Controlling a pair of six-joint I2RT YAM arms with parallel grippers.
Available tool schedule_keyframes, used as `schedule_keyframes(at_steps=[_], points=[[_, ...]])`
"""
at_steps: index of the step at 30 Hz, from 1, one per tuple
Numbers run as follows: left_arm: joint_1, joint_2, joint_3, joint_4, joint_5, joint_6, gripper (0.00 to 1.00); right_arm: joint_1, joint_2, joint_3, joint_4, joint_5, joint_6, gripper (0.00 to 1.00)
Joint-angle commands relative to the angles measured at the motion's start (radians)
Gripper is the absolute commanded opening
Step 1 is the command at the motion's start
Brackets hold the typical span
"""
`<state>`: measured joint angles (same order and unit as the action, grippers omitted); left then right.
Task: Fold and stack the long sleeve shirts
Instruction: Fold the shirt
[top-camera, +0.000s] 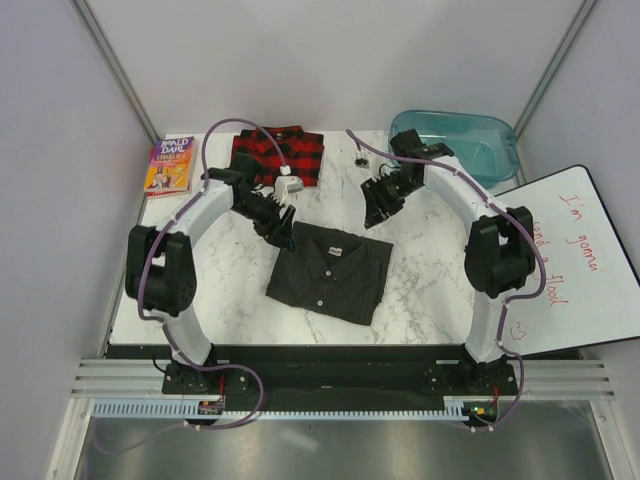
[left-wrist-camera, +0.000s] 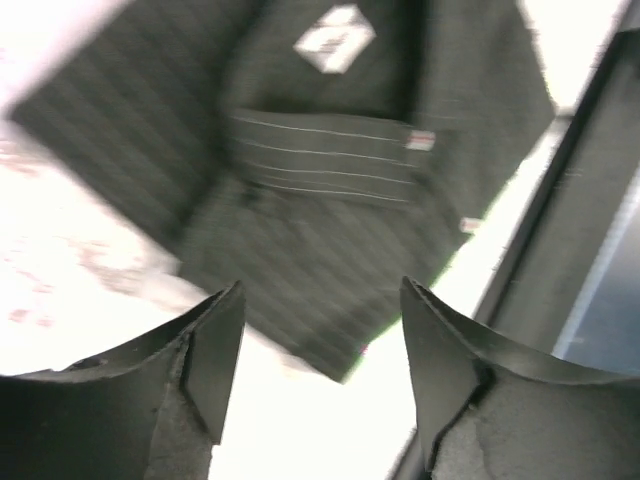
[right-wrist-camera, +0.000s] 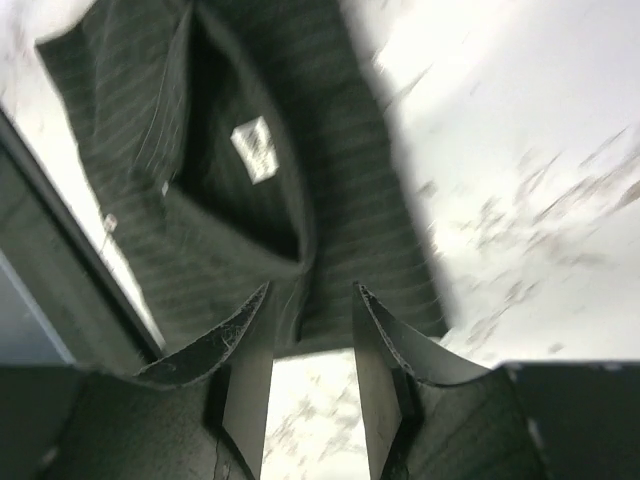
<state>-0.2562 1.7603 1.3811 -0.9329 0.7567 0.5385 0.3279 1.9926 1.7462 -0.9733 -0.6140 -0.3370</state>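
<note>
**Charcoal shirt folded mid-table, plaid shirt apart and unstacked**

The charcoal pinstriped shirt (top-camera: 330, 272) lies folded into a rough rectangle, collar and placket facing up, in the middle of the marble table (top-camera: 420, 280). The red-and-black plaid shirt (top-camera: 305, 160) sits folded near the far edge, well apart from it, so stacking is not yet done. The left gripper (top-camera: 277, 225) hovers at the charcoal shirt's far-left corner and the right gripper (top-camera: 380, 205) just beyond its far-right corner. Both wrist views show the fingers (left-wrist-camera: 215, 360) spread with nothing between them.

Both shirts look light, soft and floppy. A folded bundle would likely sag or fall open if lifted from one point. Pinching through all layers at two opposite edges, one arm each, seems the safest hold.
</note>
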Motion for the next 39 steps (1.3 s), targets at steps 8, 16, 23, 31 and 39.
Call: schedule_keyframes(at_steps=[8,16,23,31,39], points=[[0.021,0.235,0.154,0.049,-0.111,0.13,0.66,0.011,-0.002,-0.208,-0.024,-0.046,0.006,0.47],[0.021,0.268,0.159,0.048,-0.155,0.13,0.66,0.011,0.037,-0.221,-0.011,0.025,0.015,0.52],[0.02,0.283,0.153,0.032,-0.132,0.127,0.58,0.011,0.034,-0.234,-0.053,-0.015,-0.016,0.48],[0.021,0.288,0.161,0.019,-0.083,0.115,0.4,0.011,0.031,-0.246,-0.067,-0.032,-0.027,0.39],[0.02,0.271,0.17,-0.027,-0.054,0.132,0.1,0.011,-0.001,-0.249,-0.084,-0.026,-0.033,0.0]])
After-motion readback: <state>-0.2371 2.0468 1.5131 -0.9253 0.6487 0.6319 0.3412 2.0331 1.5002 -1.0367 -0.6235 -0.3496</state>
